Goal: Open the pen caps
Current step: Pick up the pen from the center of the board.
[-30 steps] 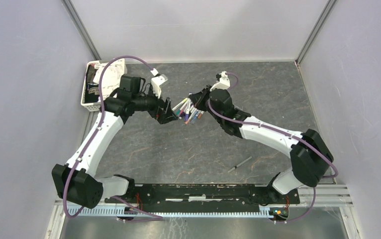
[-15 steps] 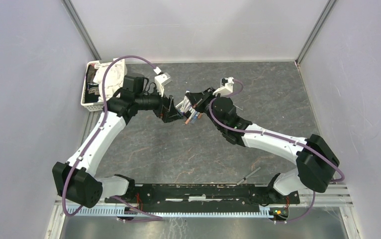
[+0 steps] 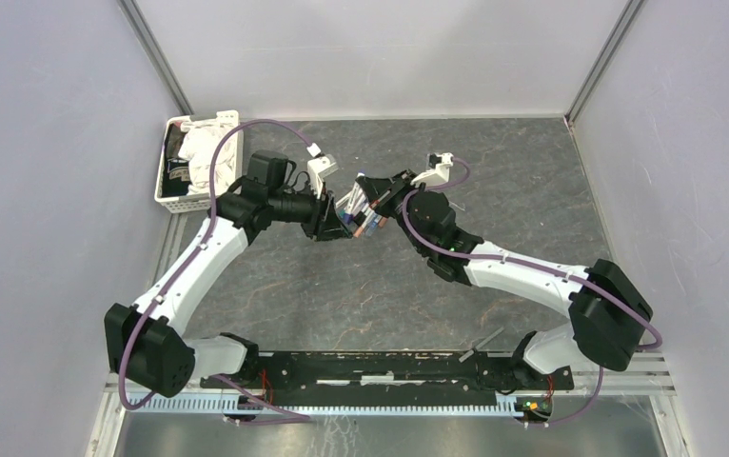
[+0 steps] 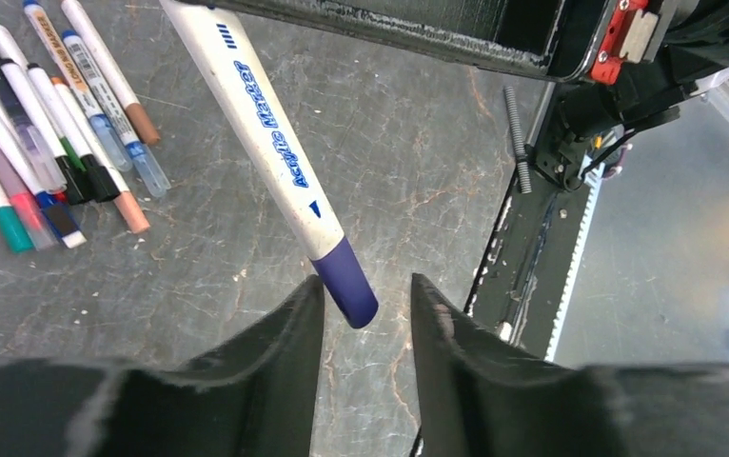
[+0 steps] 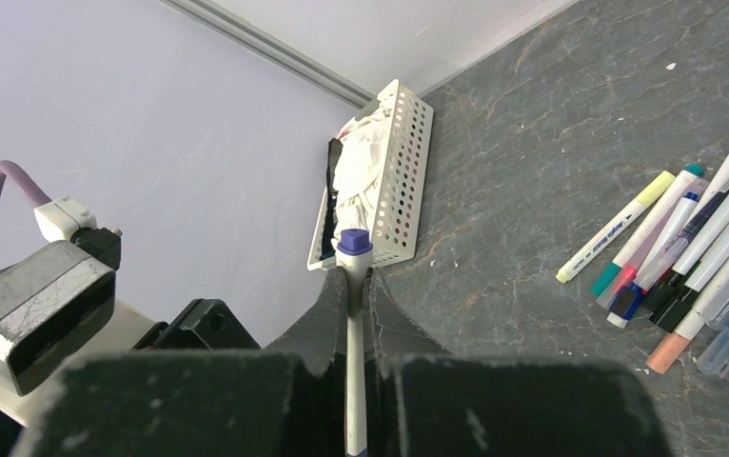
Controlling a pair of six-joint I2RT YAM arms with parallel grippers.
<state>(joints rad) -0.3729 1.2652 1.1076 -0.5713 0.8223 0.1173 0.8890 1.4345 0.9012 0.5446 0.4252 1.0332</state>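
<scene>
The right end effector (image 5: 353, 281) is clamped on 1 smooth white cylindrical marker (image 4: 265, 133); its stubby violet plastic cap (image 4: 346, 284) sits between the parted matte black fingers (image 4: 275, 362) of the left end effector (image 4: 365, 286); other slim pens (image 4: 47, 143) lie on the veined grey counter (image 4: 246, 238).

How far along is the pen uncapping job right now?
Done: nothing visibly; no loose caps show. In hand: the right gripper clamps an acrylic marker, and the open left gripper straddles its purple cap, not yet gripping. Left: pull that cap, then the pile of markers, apparently still capped.
</scene>
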